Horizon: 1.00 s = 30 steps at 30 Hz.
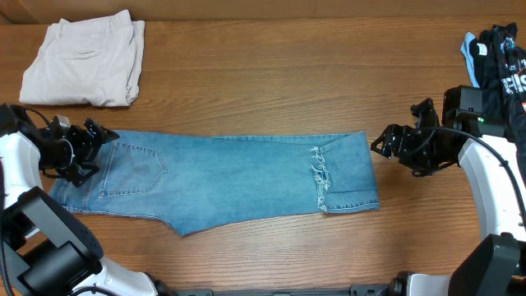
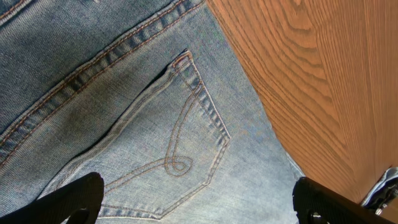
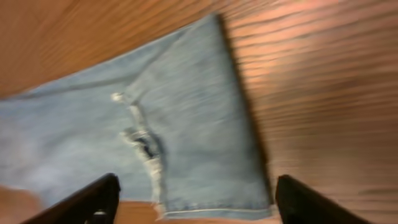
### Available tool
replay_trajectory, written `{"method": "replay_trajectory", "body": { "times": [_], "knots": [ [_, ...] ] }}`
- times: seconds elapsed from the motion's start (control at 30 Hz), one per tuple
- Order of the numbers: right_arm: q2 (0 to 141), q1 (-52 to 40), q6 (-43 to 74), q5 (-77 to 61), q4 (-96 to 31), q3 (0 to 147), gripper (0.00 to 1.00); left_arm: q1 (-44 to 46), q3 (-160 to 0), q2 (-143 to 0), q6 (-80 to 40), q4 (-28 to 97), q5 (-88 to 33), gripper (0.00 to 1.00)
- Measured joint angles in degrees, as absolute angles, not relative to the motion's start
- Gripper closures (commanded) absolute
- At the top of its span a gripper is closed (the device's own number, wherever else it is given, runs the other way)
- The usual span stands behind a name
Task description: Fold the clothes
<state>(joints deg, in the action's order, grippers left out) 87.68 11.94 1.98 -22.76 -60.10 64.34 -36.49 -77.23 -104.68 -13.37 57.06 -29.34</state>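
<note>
Your brown wooden surface (image 1: 271, 90) carries the light blue, faded denim jeans (image 1: 238, 177), flat between both pairs of fingers. Folded cream-beige trousers (image 1: 82, 62) lie beyond the left fingers (image 2: 74, 196), a black garment (image 1: 501, 62) behind the right fingers (image 3: 93, 199). Left spread open over the stitched back pocket (image 2: 168, 143); right open, empty, just beside the frayed end.

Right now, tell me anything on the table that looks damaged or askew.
The jeans have a frayed tear near their right end, white threads hanging loose. Their lower edge is also uneven, slanting to a point. Nothing else stands out.
</note>
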Motion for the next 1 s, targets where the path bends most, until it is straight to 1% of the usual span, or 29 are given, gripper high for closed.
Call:
{"method": "replay_trajectory", "body": {
  "times": [0.13, 0.27, 0.43, 0.53, 0.7, 0.83, 0.97, 1.0],
  "knots": [
    [90.28, 14.2, 1.08, -20.93, -54.08, 61.78, 0.05, -36.49, -77.23, -104.68, -13.37, 57.06, -29.34, 0.0],
    [93.86, 16.32, -1.91, -21.78, -48.01, 58.48, 0.05, -36.49, -77.23, -104.68, -13.37, 56.99, -29.36, 0.0],
    [97.32, 16.4, -7.81, -29.47, -46.85, 55.9, 0.07, -36.49, -77.23, -104.68, -13.37, 56.97, -29.36, 0.0],
    [98.41, 16.4, -9.1, -30.7, -48.38, 55.83, 0.1, -36.51, -77.23, -104.68, -13.37, 56.82, -29.34, 0.0],
    [99.72, 16.4, -10.74, -31.22, -47.94, 54.35, 0.2, -36.51, -77.23, -104.68, -13.37, 56.51, -29.36, 0.0],
    [99.92, 16.4, -11.22, -32.58, -46.35, 52.4, 0.23, -36.51, -77.23, -104.68, -13.37, 56.4, -29.36, 0.0],
    [99.92, 16.4, -11.35, -34.83, -45.56, 51.37, 0.29, -36.49, -77.23, -104.68, -13.37, 56.36, -29.36, 0.0],
    [99.92, 16.4, -11.44, -35.64, -45.65, 51.0, 0.32, -36.51, -77.23, -104.68, -13.37, 56.36, -29.36, 0.0]
  ]
}}
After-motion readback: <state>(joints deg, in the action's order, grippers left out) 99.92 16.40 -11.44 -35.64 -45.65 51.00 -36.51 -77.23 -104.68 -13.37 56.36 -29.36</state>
